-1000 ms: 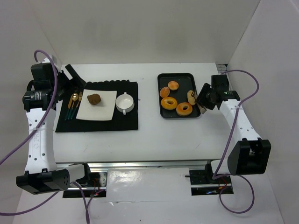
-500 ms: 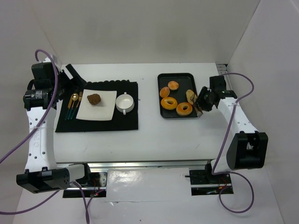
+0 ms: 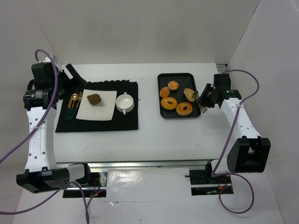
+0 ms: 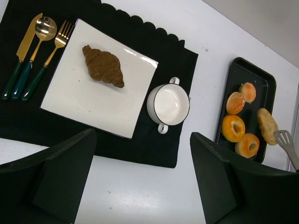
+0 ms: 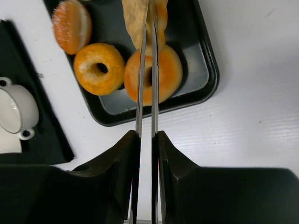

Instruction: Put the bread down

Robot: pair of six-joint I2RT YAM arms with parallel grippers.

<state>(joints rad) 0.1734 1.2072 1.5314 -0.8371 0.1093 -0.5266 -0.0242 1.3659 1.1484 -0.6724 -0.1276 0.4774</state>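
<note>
Right end effector (image 5: 145, 140) was clamped on slim metal tongs (image 5: 145, 79) pinching a pale oblong bread piece (image 5: 135, 18); an even squeeze was needed to shift it within the black tray.

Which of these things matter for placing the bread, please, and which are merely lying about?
Job: right fingers, tongs they hold, bread roll at their tips, black tray (likely destination).

Lying about: white plate with croissant, white bowl, gold cutlery, black placemat, doughnuts.

Probably a lab, white enclosure walls (image 3: 140, 32)
</note>
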